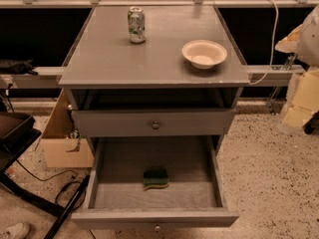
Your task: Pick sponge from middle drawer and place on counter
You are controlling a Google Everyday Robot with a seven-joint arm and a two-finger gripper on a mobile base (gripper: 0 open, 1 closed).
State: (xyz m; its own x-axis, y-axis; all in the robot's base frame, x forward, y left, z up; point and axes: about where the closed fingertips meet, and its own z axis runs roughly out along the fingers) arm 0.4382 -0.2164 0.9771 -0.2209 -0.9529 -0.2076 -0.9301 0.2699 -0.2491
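The sponge (pixel 156 179), dark green on top with a pale yellow body, lies flat on the floor of the middle drawer (pixel 114 183), near its front centre. The drawer is pulled fully open, and its small knob (pixel 157 227) shows at the bottom edge. The counter (pixel 154 54) is the broad grey top of the cabinet above it. My gripper (pixel 300 103) shows only as pale, blurred parts of the arm at the right edge, level with the counter. It is well to the right of the cabinet and far from the sponge.
A drinks can (pixel 136 25) stands at the counter's back left and a cream bowl (pixel 204 53) at its right. A shut drawer front with a knob (pixel 155 125) sits above the open drawer. A cardboard box (pixel 62 143), cables and a black stand are on the floor at the left.
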